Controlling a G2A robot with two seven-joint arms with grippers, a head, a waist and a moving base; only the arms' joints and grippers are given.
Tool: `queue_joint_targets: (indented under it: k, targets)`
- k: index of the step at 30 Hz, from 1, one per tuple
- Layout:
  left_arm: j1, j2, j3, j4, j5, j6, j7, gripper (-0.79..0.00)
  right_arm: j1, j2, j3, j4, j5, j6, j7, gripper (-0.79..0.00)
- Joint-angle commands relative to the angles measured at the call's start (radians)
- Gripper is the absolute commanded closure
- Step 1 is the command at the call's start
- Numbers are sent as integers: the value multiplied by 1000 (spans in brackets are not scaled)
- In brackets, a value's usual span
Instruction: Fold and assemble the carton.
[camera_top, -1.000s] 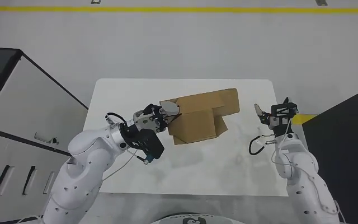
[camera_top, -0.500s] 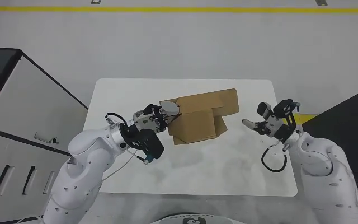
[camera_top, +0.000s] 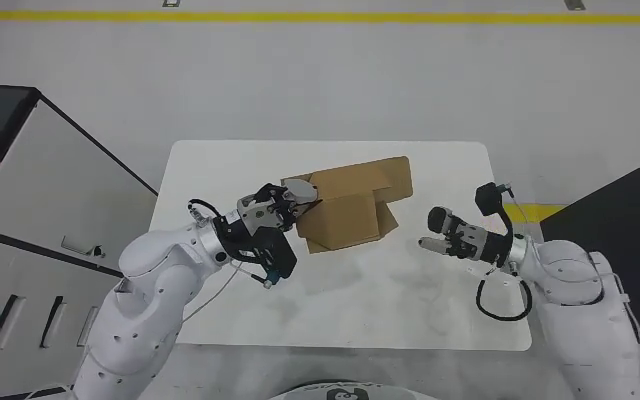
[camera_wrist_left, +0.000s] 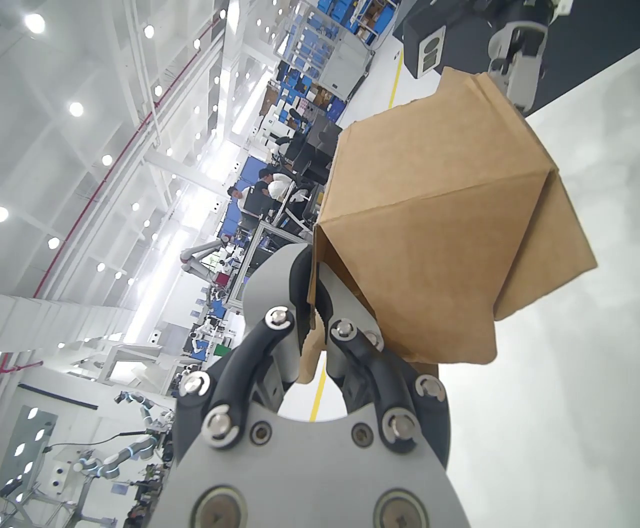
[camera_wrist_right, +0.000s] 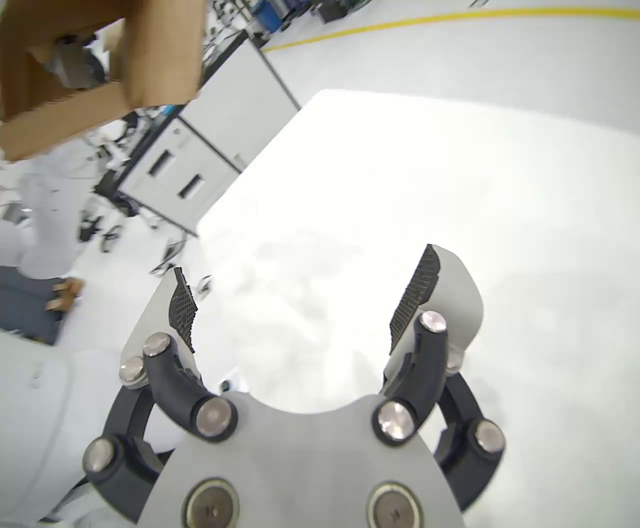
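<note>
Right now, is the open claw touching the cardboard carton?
Apart. In the top view the right claw hangs open beside the carton, with a strip of bare table plainly between them.

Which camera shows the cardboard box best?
The top view: the whole carton is visible from above, flaps included. The left wrist view shows one side up close, with its edge pinched in the left gripper. The right wrist view shows a corner of it.
</note>
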Motion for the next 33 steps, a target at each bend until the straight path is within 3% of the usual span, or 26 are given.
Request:
queue_joint_targets:
  k: [1, 9, 17, 26, 33]
  targets:
    - [4, 1, -2, -3, -8, 4, -9, 0, 26, 17, 2, -20, 130, 84, 101, -785]
    - [6, 1, -3, -5, -9, 18, -21, 0, 22, 20, -24, -31, 182, 122, 111, -785]
    - [17, 8, -19, -15, 15, 22, -40, 0, 92, 49, -76, -37, 358, 344, 361, -785]
    - [25, 9, -17, -18, 28, 40, -60, 0, 100, 53, -87, -56, 392, 367, 363, -785]
    - [35, 14, -15, -16, 1, -18, -64, 0, 126, 74, -92, -99, 492, 418, 387, -785]
